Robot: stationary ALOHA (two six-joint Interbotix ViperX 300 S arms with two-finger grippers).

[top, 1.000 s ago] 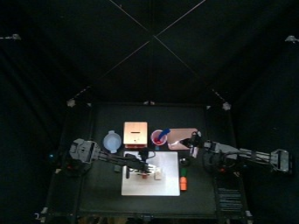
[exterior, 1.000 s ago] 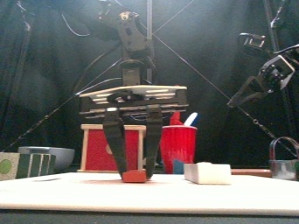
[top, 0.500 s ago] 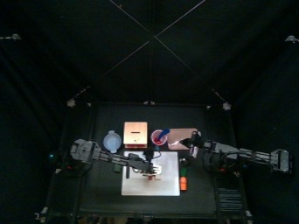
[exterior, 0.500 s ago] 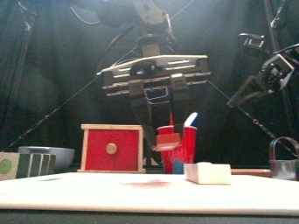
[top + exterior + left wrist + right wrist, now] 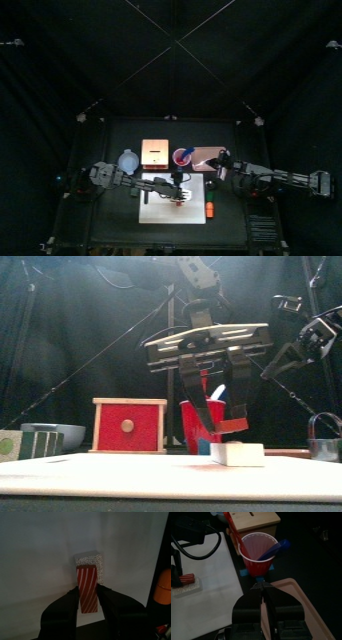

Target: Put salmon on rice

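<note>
My left gripper [image 5: 222, 414] is shut on the salmon [image 5: 229, 426], a red slice with pale stripes. It holds the slice just above the white rice block [image 5: 238, 453], which lies on the white board [image 5: 120, 470]. In the left wrist view the salmon [image 5: 88, 587] sits between my jaws with the rice [image 5: 89, 560] right beyond its tip. From above, this gripper [image 5: 174, 189] is over the board [image 5: 174, 210]. My right gripper [image 5: 258, 587] is shut and empty, next to the red cup [image 5: 258, 552].
A red-fronted wooden box [image 5: 128, 426] and the red cup [image 5: 201, 421], with a blue utensil [image 5: 276, 548] in it, stand behind the board. A bowl [image 5: 54, 436] is at the far left and a padlock-like thing [image 5: 325, 441] at the right. An orange object [image 5: 210, 209] lies beside the board.
My left gripper has lifted the salmon off the board's left part and carried it right, to over the rice. The right arm has not moved.
</note>
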